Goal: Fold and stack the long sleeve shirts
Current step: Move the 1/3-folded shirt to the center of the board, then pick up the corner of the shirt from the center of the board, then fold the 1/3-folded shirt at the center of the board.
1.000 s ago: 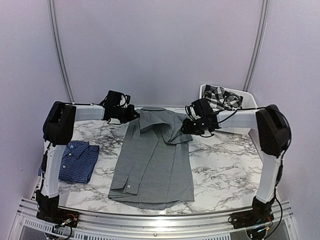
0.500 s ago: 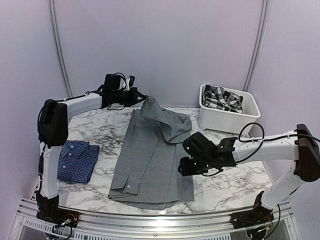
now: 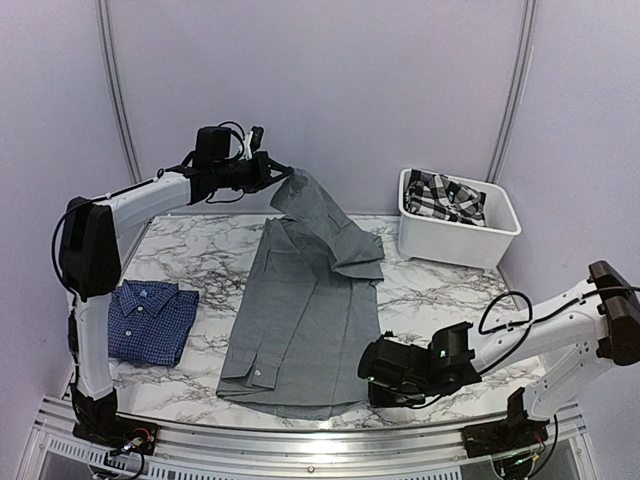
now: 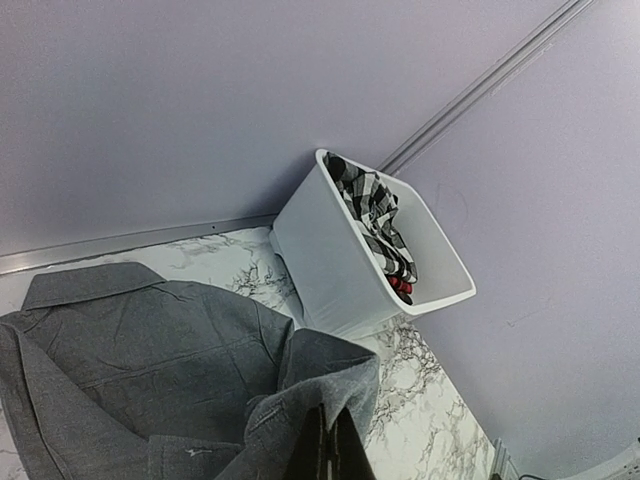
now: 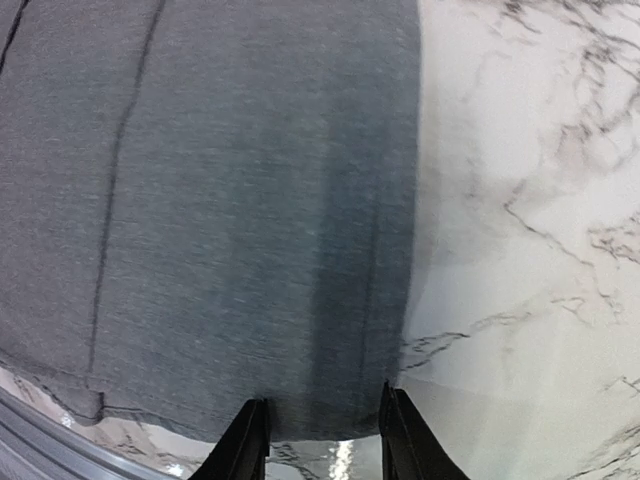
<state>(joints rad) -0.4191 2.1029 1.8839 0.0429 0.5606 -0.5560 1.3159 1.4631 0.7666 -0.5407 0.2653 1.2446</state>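
Observation:
The grey shirt point(image 3: 305, 310) lies spread down the middle of the marble table, collar at the far end. My left gripper point(image 3: 282, 175) is shut on a part of its cloth and holds that part up above the collar end; the wrist view shows the pinched grey cloth point(image 4: 320, 390) draped over the shut fingers. My right gripper point(image 3: 368, 378) is open and low at the shirt's near right hem corner; the hem point(image 5: 330, 400) lies between its fingers. The dark blue checked shirt point(image 3: 150, 320) lies folded at the left edge.
A white bin point(image 3: 458, 235) with black-and-white checked clothes stands at the back right; it also shows in the left wrist view point(image 4: 340, 260). The table's metal front rail point(image 3: 300, 440) runs just below the shirt's hem.
My left gripper has risen and drawn the grey cloth up. My right arm has swung from the shirt's far right shoulder down to its near right hem corner.

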